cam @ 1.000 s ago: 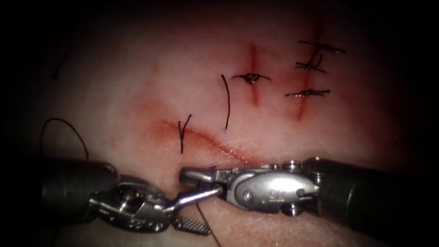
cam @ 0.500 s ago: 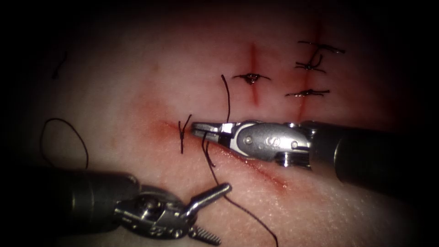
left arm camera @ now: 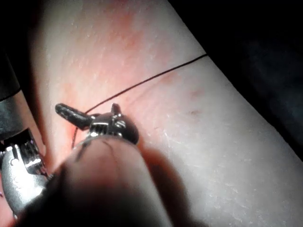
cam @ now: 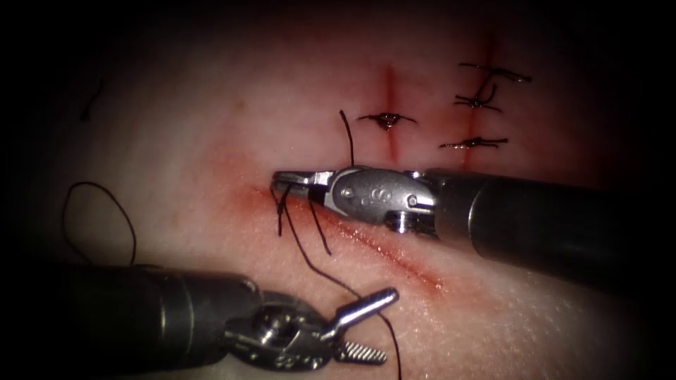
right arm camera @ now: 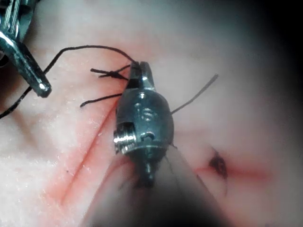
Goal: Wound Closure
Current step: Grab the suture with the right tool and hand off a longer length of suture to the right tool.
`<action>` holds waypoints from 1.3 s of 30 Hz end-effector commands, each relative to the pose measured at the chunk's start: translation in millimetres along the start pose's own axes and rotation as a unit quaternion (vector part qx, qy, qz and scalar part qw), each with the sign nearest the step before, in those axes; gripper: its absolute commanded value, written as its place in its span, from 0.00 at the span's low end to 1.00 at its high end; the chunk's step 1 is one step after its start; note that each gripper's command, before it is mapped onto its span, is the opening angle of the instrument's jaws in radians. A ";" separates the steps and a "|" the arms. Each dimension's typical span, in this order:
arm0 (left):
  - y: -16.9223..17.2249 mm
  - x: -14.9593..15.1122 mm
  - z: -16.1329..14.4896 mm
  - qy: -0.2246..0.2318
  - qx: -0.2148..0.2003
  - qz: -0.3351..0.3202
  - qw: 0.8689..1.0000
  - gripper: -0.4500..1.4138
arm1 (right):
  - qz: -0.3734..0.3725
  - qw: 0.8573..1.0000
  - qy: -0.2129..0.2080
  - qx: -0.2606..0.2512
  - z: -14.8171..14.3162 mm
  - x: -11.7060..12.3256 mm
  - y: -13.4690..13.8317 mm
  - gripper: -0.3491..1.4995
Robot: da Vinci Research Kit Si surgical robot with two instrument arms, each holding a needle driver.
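Observation:
The tissue (cam: 176, 141) carries a slanting cut (cam: 394, 257) with one tied stitch (cam: 280, 211) at its left end. My right tool (cam: 278, 179) lies over the cut with its jaws shut on the dark thread (cam: 317, 264) just above that stitch. In the right wrist view the same jaws (right arm camera: 140, 66) pinch the thread beside the knot's cut ends (right arm camera: 109, 73). From the jaws the thread runs down and to the right, past my left tool (cam: 389, 325). This tool lies low on the near side of the cut, its jaws open and holding nothing. The thread (left arm camera: 156, 78) also crosses the tissue in the left wrist view.
Two short red cuts at the back bear tied stitches (cam: 386, 119) (cam: 473, 143) with cut ends. A loose piece of thread (cam: 348, 141) stands behind the right tool. A thread loop (cam: 98, 204) lies at the left. The right shaft (cam: 549, 225) spans the right side.
The right tool has left the left tool's jaws and moved up and left along the cut to the stitch, drawing thread with it. The left tool has slid right, jaws still open.

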 end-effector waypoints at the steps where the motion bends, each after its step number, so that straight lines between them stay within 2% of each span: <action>1: 1.3 0.5 1.0 -0.004 0.000 0.016 1.000 0.61 | 0.014 1.000 0.002 0.000 1.5 -0.1 0.8 0.00; 5: 1.9 1.4 1.4 -0.012 -0.001 0.045 0.999 0.64 | 0.017 1.000 -0.004 0.003 2.0 -0.6 0.9 0.00; 10: 2.3 2.2 2.7 -0.022 -0.004 0.071 0.997 0.44 | 0.020 1.000 -0.006 0.006 2.2 -0.9 0.6 0.00; 16: 4.0 2.8 3.5 -0.020 -0.029 0.083 0.996 0.44 | 0.023 1.000 -0.006 0.005 2.3 -0.9 0.7 0.00; 18: 4.7 3.0 3.6 -0.021 -0.036 0.090 0.995 0.46 | 0.026 1.000 -0.006 0.005 2.3 -0.9 0.6 0.00; 20: 5.7 2.9 3.6 -0.023 -0.057 0.100 0.993 0.62 | 0.025 1.000 -0.005 0.007 2.3 -0.9 0.5 0.00; 23: 5.7 2.3 3.6 -0.021 -0.066 0.100 0.993 0.67 | 0.024 1.000 -0.005 0.009 2.1 -0.9 0.2 0.00; 24: 5.7 2.1 3.7 -0.022 -0.066 0.100 0.993 0.60 | 0.024 1.000 -0.004 0.009 2.1 -0.9 0.2 0.00; 25: 5.7 2.1 3.7 -0.022 -0.066 0.100 0.993 0.60 | 0.024 1.000 -0.004 0.009 2.1 -0.9 0.2 0.00; 26: 5.6 1.9 3.7 -0.024 -0.067 0.099 0.992 0.34 | 0.024 1.000 -0.004 0.010 2.0 -0.9 0.0 0.00; 27: 5.5 1.8 3.7 -0.024 -0.069 0.099 0.992 0.03 | 0.024 1.000 -0.004 0.010 2.0 -0.9 -0.1 0.00; 28: 5.4 1.8 3.6 -0.025 -0.072 0.099 0.992 0.00 | 0.023 1.000 -0.004 0.010 2.0 -0.9 -0.1 0.00; 31: 4.9 2.0 2.7 -0.038 -0.092 0.088 0.991 0.00 | 0.023 1.000 -0.004 0.010 1.9 -0.9 -0.1 0.00; 35: 3.8 2.0 0.4 -0.046 -0.078 0.066 0.994 0.00 | 0.026 1.000 -0.003 0.013 1.6 -0.9 -0.3 0.00; 36: 3.1 1.8 -1.9 -0.058 -0.059 0.056 0.995 0.00 | 0.028 0.999 -0.002 0.017 1.2 -1.0 -0.5 0.00; 39: 2.3 1.4 -6.3 -0.071 -0.041 0.039 0.996 0.00 | 0.029 0.999 -0.002 0.022 0.0 -0.9 -1.0 0.00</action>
